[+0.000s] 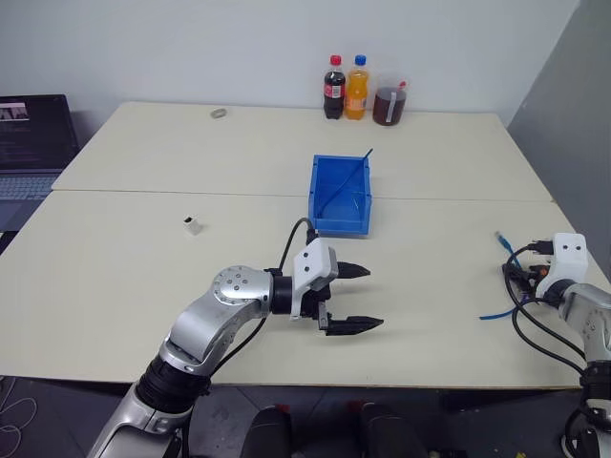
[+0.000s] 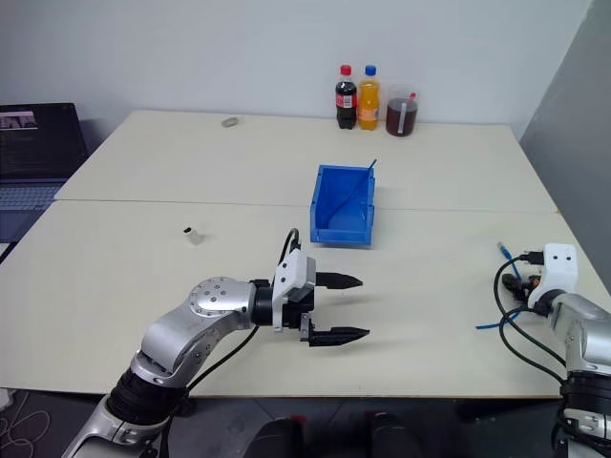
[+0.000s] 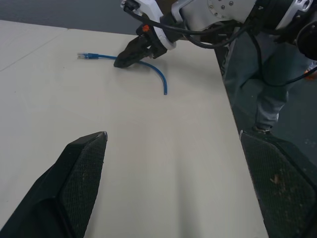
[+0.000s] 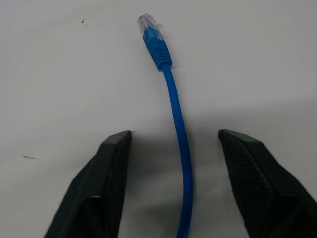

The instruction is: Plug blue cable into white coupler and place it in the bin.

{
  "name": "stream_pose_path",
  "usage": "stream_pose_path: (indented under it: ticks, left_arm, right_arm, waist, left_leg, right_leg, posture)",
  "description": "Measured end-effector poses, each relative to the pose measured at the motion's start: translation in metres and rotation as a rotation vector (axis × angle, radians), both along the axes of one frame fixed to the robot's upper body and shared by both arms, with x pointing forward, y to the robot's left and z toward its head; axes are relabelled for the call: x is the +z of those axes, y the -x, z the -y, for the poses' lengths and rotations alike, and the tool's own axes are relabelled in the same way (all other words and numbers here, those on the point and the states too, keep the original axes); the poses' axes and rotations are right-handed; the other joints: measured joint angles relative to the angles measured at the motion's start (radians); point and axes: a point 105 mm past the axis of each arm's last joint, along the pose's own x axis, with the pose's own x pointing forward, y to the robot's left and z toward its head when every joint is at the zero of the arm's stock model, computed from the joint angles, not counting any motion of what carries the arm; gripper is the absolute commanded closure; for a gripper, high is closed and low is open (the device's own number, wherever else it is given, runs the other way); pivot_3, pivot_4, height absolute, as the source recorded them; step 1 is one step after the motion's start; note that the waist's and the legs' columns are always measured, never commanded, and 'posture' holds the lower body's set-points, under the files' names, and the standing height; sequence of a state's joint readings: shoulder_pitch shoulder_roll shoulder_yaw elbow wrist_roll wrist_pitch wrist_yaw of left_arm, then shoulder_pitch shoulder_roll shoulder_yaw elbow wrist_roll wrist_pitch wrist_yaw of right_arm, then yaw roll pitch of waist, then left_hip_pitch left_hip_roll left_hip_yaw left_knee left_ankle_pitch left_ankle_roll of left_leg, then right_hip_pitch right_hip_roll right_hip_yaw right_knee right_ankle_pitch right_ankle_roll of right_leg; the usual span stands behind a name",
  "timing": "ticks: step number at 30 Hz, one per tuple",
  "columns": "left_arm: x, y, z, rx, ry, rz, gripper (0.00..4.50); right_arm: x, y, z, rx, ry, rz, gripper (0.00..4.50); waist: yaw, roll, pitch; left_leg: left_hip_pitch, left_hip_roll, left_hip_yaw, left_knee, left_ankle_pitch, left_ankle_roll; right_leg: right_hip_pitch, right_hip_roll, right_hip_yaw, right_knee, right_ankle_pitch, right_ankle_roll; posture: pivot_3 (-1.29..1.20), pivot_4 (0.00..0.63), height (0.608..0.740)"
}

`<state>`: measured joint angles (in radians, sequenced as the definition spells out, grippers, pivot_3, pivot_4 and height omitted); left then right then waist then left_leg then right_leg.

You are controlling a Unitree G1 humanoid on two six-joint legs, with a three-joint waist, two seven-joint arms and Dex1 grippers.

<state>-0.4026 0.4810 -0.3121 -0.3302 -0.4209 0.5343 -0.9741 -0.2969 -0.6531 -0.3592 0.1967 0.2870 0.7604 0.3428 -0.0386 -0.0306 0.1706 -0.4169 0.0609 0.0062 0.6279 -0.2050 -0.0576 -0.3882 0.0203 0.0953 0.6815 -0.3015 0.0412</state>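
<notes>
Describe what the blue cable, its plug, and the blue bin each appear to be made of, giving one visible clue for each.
The blue cable: probably a rubbery plastic jacket; smooth, faintly glossy, and it lies in a curve.
Its plug: clear hard plastic, see-through at the tip.
The blue bin: likely moulded rigid plastic; uniform colour, thin straight walls, slight sheen.
</notes>
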Motion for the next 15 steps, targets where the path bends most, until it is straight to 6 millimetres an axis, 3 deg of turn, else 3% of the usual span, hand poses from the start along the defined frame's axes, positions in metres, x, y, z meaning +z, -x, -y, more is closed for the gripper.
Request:
stream_pose_path:
  ticks: [8,13,15]
  left_arm:
    - [-0.001,-0.001,-0.001,0.005,-0.002,0.002,0.0]
    - [-0.004,-0.004,-0.003,0.019,-0.003,-0.009,0.0]
    - [-0.008,-0.002,-0.007,0.023,-0.012,-0.02,0.0]
  right_arm:
    - [-0.001,-0.004,0.004,0.007,-0.034,0.012,4.39]
    - [0.007,0.0,0.011,0.093,-0.036,0.012,4.45]
    - [0.016,0.004,-0.002,0.245,-0.018,0.017,4.45]
  waist:
    - [0.004,0.0,0.0]
    - [0.006,0.001,0.0]
    - [0.005,0.001,0.001]
  left_leg:
    - [0.0,0.0,0.0,0.001,0.0,0.0]
    - [0.0,0.0,0.001,0.0,0.0,0.0]
    - [0.0,0.0,0.001,0.0,0.0,0.0]
  right_leg:
    - [0.0,0.0,0.0,0.0,0.0,0.001]
    - [0.0,0.0,0.001,0.0,0.0,0.001]
    - [0.0,0.0,0.001,0.0,0.0,0.001]
  posture:
    - [0.0,0.15,0.74]
    - [0.0,0.15,0.74]
    - [0.0,0.15,0.74]
